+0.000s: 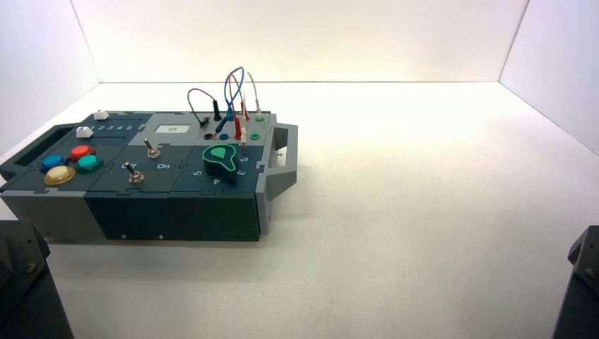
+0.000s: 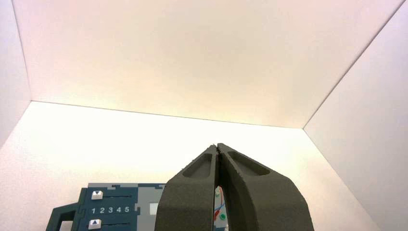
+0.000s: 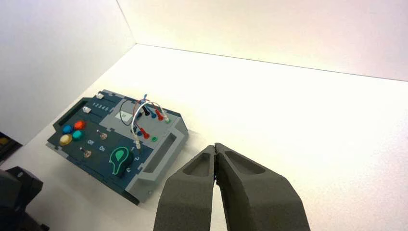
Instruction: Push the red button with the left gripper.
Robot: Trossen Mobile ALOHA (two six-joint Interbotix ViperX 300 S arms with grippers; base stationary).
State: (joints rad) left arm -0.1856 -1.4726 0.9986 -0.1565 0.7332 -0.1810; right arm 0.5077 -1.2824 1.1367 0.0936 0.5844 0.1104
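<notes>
The red button (image 1: 82, 150) sits in a cluster of coloured buttons at the left end of the dark blue box (image 1: 176, 212); the right wrist view also shows the red button (image 3: 79, 124). My left gripper (image 2: 217, 146) is shut with nothing in it, held back from the box (image 2: 72, 211) and pointing over its far side, so the red button is out of its wrist view. The left arm's black base (image 1: 21, 282) shows at the high view's lower left corner. My right gripper (image 3: 214, 146) is shut and empty, parked well to the right of the box (image 3: 159, 159).
Blue (image 1: 53, 161), green (image 1: 89, 163) and yellow (image 1: 60, 174) buttons surround the red one. Two toggle switches (image 1: 151, 150), a green knob (image 1: 220, 159), looping wires (image 1: 233, 99) and white sliders (image 1: 92, 123) stand on the box. White walls enclose the white table (image 1: 424, 212).
</notes>
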